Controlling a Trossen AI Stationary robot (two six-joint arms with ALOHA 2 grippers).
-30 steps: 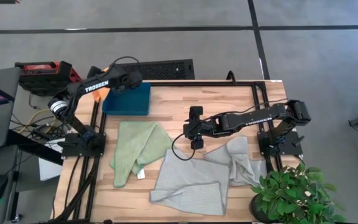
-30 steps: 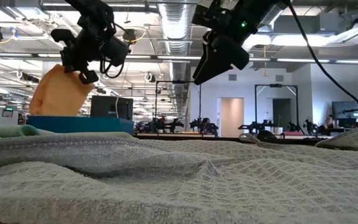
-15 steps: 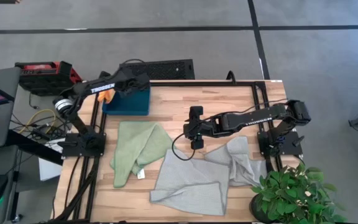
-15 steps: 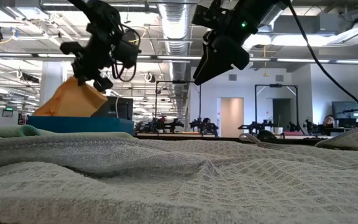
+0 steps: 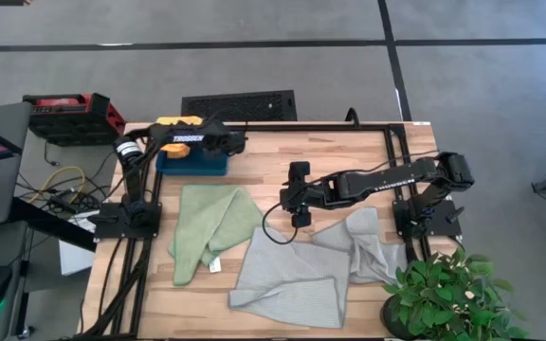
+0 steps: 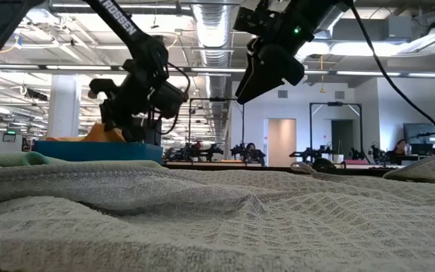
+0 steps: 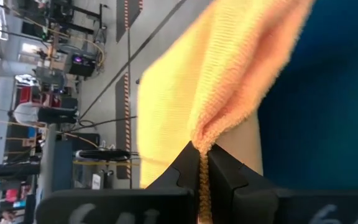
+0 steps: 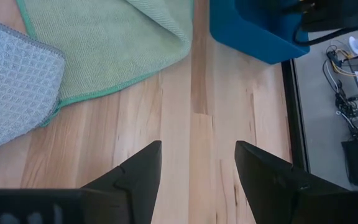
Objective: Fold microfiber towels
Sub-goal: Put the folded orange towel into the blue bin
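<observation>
Two grey towels (image 5: 301, 270) lie crumpled at the table's (image 5: 349, 152) five o'clock, the green towel (image 5: 207, 227) folded at eight. At eleven, over the teal tray (image 5: 192, 161), the left gripper (image 7: 201, 180) pinches the orange towel (image 7: 222, 81) tight. The right gripper (image 8: 197, 165) hangs mid-table, fingers spread, holding nothing.

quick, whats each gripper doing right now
Left gripper: shut on the orange towel, over the teal tray.
Right gripper: open, holding nothing, hovering above bare table.
</observation>
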